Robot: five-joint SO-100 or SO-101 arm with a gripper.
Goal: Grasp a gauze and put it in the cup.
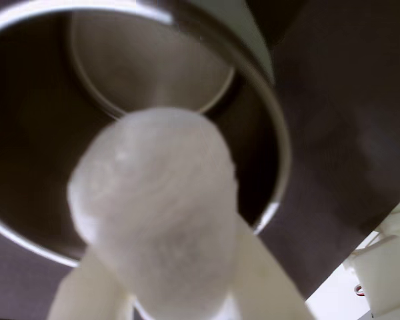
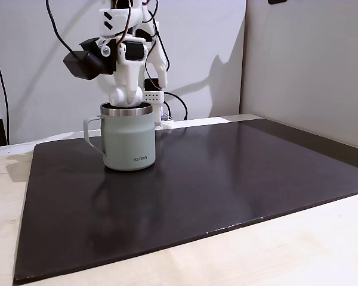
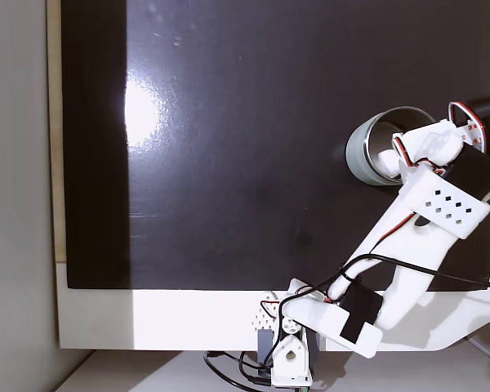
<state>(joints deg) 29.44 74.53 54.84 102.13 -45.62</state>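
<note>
Claw (image 1: 180,303): two white fingers (image 1: 87,290) closed around the gauze, one pressing on each side; held over the cup's mouth in the wrist view.
Claw, side-on fixed view (image 2: 126,101): pointing down, tips at the steel rim.
Gauze (image 1: 157,207): white, soft, oblong roll; pinched in the claw, hanging above the cup's opening, the steel interior visible behind it.
Gauze, top-down fixed view (image 3: 387,158): a white patch inside the ring of the rim.
Cup (image 2: 129,138): pale sage-green mug, upright, handle to the left in the side-on fixed view, dark lettering on front.
Cup, further views: wrist view (image 1: 250,40); top-down fixed view (image 3: 361,147).
Mat (image 2: 227,173): dark sheet under the cup.
Desk (image 2: 298,250): pale wood, carrying the mat.
</note>
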